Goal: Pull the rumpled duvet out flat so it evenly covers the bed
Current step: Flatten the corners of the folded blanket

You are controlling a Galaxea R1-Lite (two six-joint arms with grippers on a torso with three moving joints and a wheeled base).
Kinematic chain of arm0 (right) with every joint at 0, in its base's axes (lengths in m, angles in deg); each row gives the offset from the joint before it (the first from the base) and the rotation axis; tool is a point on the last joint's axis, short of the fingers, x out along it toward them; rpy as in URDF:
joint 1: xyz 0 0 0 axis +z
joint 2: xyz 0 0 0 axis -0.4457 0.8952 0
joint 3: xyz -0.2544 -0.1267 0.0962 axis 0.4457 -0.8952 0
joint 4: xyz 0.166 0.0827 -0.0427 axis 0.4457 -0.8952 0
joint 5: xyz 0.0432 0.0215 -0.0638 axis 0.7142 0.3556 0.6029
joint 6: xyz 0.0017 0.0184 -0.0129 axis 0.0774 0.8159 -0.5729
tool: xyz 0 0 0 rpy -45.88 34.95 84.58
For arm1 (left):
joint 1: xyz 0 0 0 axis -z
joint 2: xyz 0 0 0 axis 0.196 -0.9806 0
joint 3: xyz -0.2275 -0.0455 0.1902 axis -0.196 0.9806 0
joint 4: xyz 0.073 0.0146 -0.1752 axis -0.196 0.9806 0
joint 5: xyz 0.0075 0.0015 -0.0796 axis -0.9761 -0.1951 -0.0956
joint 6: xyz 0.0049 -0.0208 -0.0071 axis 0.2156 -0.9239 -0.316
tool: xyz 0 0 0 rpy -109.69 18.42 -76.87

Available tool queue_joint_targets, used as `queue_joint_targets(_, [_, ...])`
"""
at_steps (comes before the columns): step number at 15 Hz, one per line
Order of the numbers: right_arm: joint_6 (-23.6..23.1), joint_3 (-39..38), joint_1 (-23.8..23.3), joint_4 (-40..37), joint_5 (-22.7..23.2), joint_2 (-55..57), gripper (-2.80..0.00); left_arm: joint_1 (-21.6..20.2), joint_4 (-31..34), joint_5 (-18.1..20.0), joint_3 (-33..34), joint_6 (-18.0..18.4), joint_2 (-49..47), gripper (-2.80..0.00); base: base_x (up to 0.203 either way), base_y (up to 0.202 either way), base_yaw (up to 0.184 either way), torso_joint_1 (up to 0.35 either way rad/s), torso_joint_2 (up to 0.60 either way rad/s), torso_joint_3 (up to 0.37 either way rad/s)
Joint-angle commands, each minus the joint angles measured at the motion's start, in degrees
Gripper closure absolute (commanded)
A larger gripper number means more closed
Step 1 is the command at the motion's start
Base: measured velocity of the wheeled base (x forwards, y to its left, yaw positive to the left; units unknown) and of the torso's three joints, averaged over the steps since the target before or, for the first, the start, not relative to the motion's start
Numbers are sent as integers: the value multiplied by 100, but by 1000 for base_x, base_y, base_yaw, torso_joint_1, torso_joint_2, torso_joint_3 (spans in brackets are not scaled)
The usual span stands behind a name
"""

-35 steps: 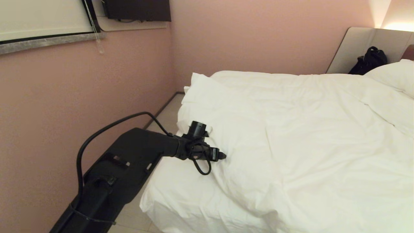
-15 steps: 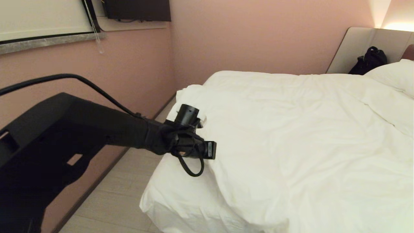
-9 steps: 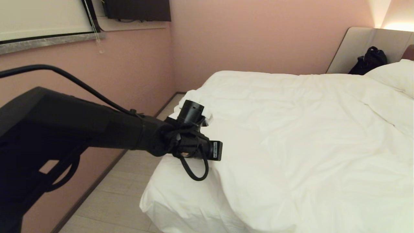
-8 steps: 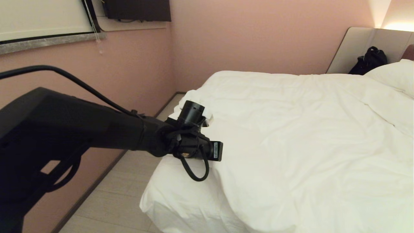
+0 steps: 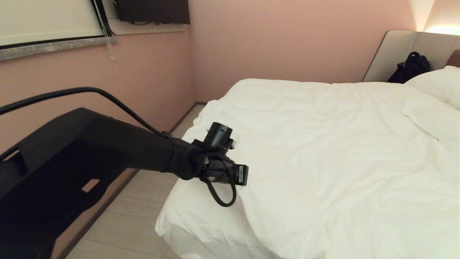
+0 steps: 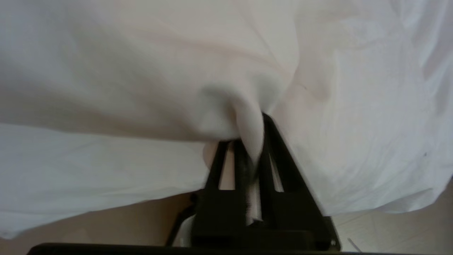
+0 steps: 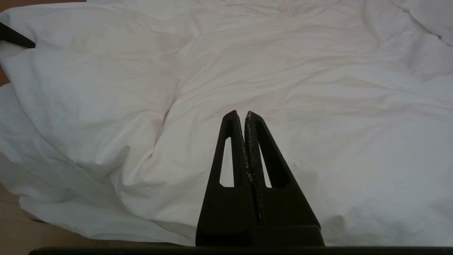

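— Where's my left gripper [image 6: 252, 141]?

— At the bed's [image 5: 187, 230] foot-end corner, fingers [image 6: 276, 156] pinching a fold of the duvet [image 5: 323, 144], though that view is blurred, so the grip may be loosening.

— And the right gripper [image 7: 244, 117]?

— Pressed together, empty, above the duvet, which covers the mattress.
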Motion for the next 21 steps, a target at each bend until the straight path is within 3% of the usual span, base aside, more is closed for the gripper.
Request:
queue_joint_targets(1, [-3,0,1,5,-2,1,0,1,-4,3,-32,-27,-158,-280,0,0,0,0,0,0])
queue_joint_targets(6, [-3,0,1,-4,-2,1,0,-4,28,-27,204,8,278,-280,0,0,0,0,0,0])
queue_joint_targets(11, [-3,0,1,1,-2,1,0,89,464,-201,671,28,671,-280,0,0,0,0,0,0])
queue_joint_targets(13, [-3,0,1,4,-2,1,0,14,419,-479,798,-34,767,-280,0,0,0,0,0,0])
queue_joint_targets(15, [-3,0,1,-4,-2,1,0,-46,380,-1040,950,-158,1058,-280,0,0,0,0,0,0])
queue_joint_targets(18, [-3,0,1,-4,-2,1,0,-357,356,-1770,1122,-601,1468,-280,0,0,0,0,0,0])
queue_joint_targets(21, [-3,0,1,-4,-2,1,0,-1045,334,-1833,1315,-815,1532,-280,0,0,0,0,0,0])
